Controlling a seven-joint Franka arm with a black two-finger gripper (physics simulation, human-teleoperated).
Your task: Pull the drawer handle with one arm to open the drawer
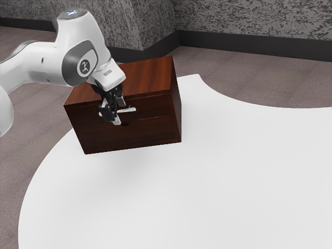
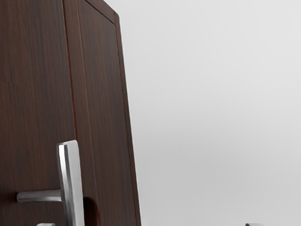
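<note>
Drawer handle [image 1: 127, 110], a short silver bar, sits on the front of a dark wooden cabinet [image 1: 150, 83], left of centre in the exterior view and in its upper half.

Far left in that view, the white arm [image 1: 31, 67] comes in from the upper left of the frame and bends down toward the cabinet's front. Its black pincer [image 1: 112, 115] hangs at the left end of the handle, right up against the bar. The fingers look released and spread rather than clamped on it. Next to the right comes the rest of the cabinet. A thin seam crosses the front level with the handle, and from this angle the drawer front looks flush with the body. The cabinet stands near the upper left edge of a white, round-edged surface [image 1: 207, 181], which spreads across the middle and right of the frame. Beyond it, at the upper right, lie brownish floor [image 1: 270, 72] and a speckled grey wall [image 1: 249, 21].

From the wrist camera, the cabinet's wood [image 2: 33, 94] takes up the left side of the frame. The handle [image 2: 70, 183] shows at the lower left as an upright bar of bright metal, and a thin post [image 2: 37, 195] joins it to the wood. To the right of the cabinet's edge is the pale surface [image 2: 211, 117].
</note>
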